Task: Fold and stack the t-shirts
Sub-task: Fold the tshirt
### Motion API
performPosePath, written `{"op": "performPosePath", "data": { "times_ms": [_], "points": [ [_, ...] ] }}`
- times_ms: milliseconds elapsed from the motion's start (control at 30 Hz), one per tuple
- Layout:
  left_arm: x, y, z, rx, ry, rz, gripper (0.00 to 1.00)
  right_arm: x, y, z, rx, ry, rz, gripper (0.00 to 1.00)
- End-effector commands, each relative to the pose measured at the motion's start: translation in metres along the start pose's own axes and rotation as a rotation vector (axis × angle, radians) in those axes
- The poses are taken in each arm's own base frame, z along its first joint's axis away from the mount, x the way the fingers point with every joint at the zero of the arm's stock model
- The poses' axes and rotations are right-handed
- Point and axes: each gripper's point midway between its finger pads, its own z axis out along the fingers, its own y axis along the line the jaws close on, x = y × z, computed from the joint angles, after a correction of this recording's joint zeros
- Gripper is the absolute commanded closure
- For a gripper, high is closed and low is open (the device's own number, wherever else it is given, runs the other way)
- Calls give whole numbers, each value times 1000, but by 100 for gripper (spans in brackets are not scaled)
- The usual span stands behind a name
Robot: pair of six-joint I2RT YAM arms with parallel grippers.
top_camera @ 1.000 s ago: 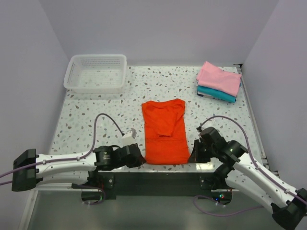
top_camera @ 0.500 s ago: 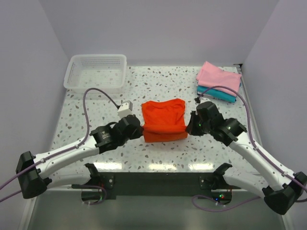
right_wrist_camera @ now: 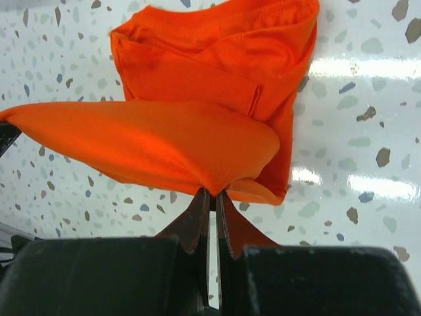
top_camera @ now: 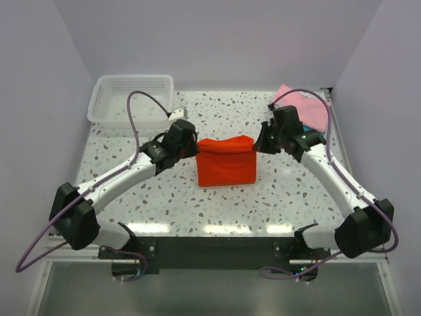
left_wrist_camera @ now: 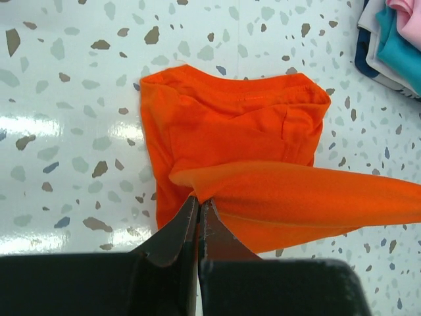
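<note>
From above, our left hand (top_camera: 196,147) and right hand (top_camera: 259,145) each clamp shut on a corner of the bright orange-red cloth t-shirt (top_camera: 226,170), which lies in the middle of the speckled white worktop (top_camera: 158,197) with its lifted layer over the far end, so this fold looks nearly made. The left wrist view shows that layer above the flat half, with the light pink cloth t-shirt (left_wrist_camera: 410,12) and the teal cloth t-shirt (left_wrist_camera: 400,54) piled folded beyond. The right wrist view shows the same pinch; we judge that lowering, releasing and stacking remain.

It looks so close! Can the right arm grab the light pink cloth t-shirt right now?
Probably not yet. The light pink cloth t-shirt lies near, unblocked, but the right gripper is shut on the bright orange-red cloth t-shirt.
</note>
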Motion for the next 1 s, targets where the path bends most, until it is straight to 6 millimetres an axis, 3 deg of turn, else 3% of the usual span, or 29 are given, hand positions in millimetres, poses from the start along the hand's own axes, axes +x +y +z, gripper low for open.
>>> {"op": "performPosePath", "data": {
  "times_ms": [0,167,533,967],
  "points": [
    [-40,-11,9,39,-65,3,100,-39,15,3,-75,-67,-21,100],
    [-50,-6,37,38,-47,4,100,-57,10,22,-75,-55,4,100],
    [-58,1,93,15,15,0,100,-67,-9,84,-86,36,69,100],
    [-39,22,162,-10,142,-25,100,-71,-38,137,-13,94,112,100]
  ]
}}
